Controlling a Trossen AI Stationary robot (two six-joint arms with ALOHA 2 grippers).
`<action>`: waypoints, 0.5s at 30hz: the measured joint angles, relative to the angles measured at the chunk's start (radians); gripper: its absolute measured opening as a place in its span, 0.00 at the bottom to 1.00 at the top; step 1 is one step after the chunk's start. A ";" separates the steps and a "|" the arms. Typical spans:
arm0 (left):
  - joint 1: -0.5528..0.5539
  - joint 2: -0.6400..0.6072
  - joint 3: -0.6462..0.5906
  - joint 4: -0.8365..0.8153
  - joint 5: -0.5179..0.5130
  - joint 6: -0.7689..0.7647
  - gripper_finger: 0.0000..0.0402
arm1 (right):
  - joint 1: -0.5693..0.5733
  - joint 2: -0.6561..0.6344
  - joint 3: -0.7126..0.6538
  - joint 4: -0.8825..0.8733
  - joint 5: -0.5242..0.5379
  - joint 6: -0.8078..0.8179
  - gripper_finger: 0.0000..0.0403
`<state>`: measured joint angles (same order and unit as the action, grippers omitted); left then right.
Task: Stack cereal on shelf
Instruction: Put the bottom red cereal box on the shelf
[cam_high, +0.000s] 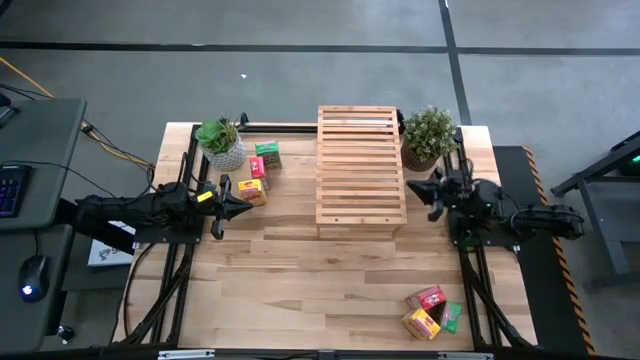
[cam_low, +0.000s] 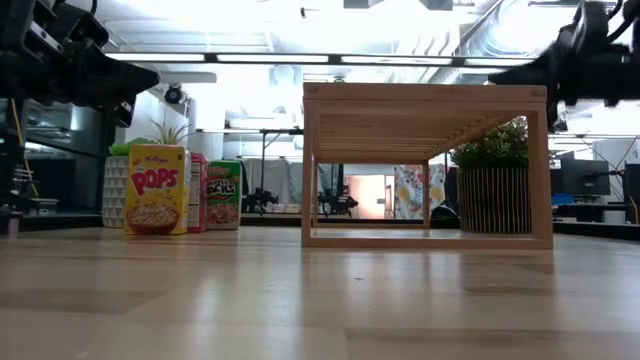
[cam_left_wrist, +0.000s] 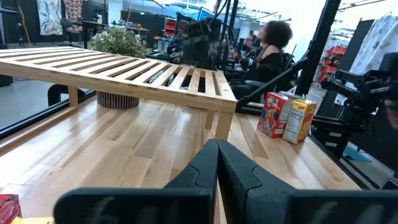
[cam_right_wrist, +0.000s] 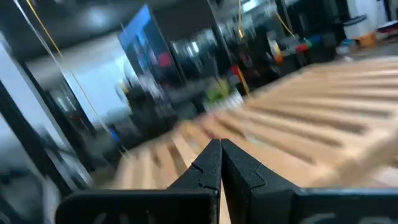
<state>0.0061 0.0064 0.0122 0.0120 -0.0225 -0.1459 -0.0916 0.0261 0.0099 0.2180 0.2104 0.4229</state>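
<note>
The shelf (cam_high: 360, 168), a light slatted wooden rack, stands on its legs at the table's far middle. Three cereal boxes stand upright on the table at the far left: green (cam_high: 267, 154), red (cam_high: 257, 166) and yellow (cam_high: 251, 190). Three more are at the near right: red (cam_high: 431, 298), yellow (cam_high: 420, 322) and green (cam_high: 451, 317). My left gripper (cam_high: 245, 207) hovers shut just left of the shelf, close to the yellow box and pointing at the shelf. My right gripper (cam_high: 412, 186) hovers shut off the shelf's right side. Both are above the table with nothing between their fingers.
A potted plant in a white pot (cam_high: 222, 142) stands at the far left behind the boxes. Another in a dark slatted pot (cam_high: 428, 135) is at the far right beside the shelf. The near middle of the wooden tabletop (cam_high: 320, 280) is bare. A person sits beyond the table.
</note>
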 joint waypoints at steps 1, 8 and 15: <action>0.000 0.000 0.000 0.000 0.000 0.000 0.00 | 0.000 0.000 0.000 0.057 0.001 0.053 0.00; 0.000 0.000 0.000 0.000 0.000 0.000 0.00 | -0.001 0.007 0.007 0.393 0.219 0.230 0.00; 0.000 0.000 0.000 0.000 0.000 0.000 0.00 | 0.001 0.192 0.284 0.285 0.124 0.160 0.18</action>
<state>0.0060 0.0064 0.0124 0.0116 -0.0224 -0.1462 -0.0910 0.2181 0.2939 0.5032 0.3340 0.5834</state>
